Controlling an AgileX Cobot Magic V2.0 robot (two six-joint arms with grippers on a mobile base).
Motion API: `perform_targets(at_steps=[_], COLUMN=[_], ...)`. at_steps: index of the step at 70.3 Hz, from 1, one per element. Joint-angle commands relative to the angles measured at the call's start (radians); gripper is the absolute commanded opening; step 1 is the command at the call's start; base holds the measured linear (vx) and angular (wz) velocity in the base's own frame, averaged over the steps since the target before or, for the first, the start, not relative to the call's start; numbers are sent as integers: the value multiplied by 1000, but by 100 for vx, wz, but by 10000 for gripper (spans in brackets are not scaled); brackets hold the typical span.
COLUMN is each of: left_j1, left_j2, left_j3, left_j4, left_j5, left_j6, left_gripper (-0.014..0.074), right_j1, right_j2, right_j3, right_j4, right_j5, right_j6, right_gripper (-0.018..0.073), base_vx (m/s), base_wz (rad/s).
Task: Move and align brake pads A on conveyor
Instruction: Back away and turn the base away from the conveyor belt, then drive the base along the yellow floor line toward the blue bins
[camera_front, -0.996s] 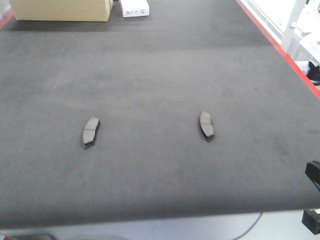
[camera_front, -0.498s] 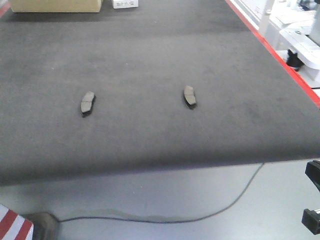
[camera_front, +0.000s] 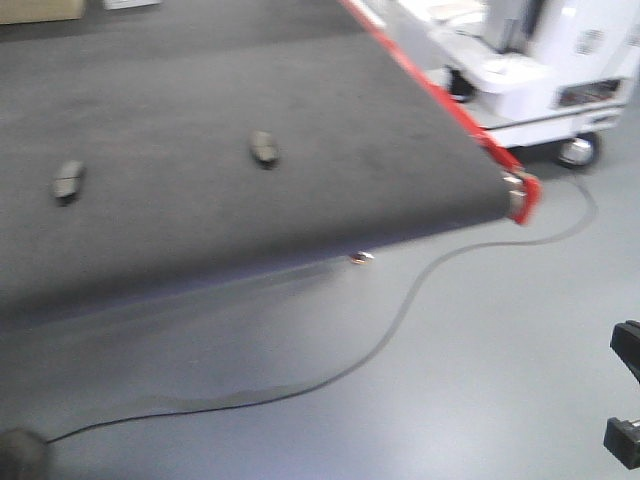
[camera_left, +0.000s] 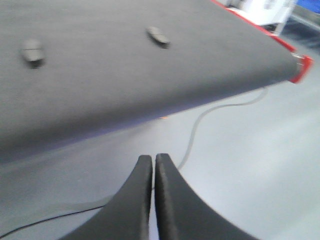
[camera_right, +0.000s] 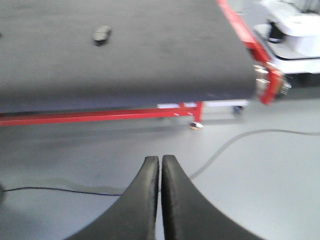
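Two brake pads A lie apart on the conveyor (camera_front: 250, 80): one at the left (camera_front: 68, 178), one further right (camera_front: 264, 147). The left wrist view shows both, the left pad (camera_left: 32, 51) and the right pad (camera_left: 158, 36); the right wrist view shows one pad (camera_right: 102, 34). My left gripper (camera_left: 153, 157) is shut and empty, hanging over the grey floor well short of the belt (camera_left: 125, 75). My right gripper (camera_right: 160, 159) is likewise shut on nothing, over the floor in front of the belt's end (camera_right: 150, 50). All views are blurred by motion.
A dark cable (camera_front: 400, 310) snakes across the grey floor. A white wheeled machine (camera_front: 530, 70) stands right of the belt's red corner (camera_front: 522, 195). The red frame (camera_right: 100, 117) runs under the belt. A black arm part (camera_front: 625, 400) shows at the right edge.
The front view has pulled back and swung right. The conveyor and both pads have slid to the upper left and shrunk; bare floor and cable now fill the lower frame.
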Motion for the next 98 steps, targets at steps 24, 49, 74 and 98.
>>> perform_targets(at_steps=[24, 49, 74, 98], left_j1=[-7, -7, -7, -7], left_j2=[8, 8, 8, 8], left_j3=[-21, -21, -21, -21], left_j4=[2, 2, 2, 2], left_j5=[-63, -63, -63, -63], left_j6=[-2, -2, -2, -2], left_gripper=[-6, -6, -6, -6], right_j1=[-2, -2, -2, -2], right_j2=[3, 3, 3, 3], right_j3=[-26, -26, -26, -26], right_j4=[-2, -2, -2, -2], right_j5=[-74, -74, -74, -74], right_j6=[-8, -8, -8, -8], right_gripper=[-6, -6, -6, -6], base_vx=[-18, -13, -6, -5], base_wz=[-67, -92, -92, -62])
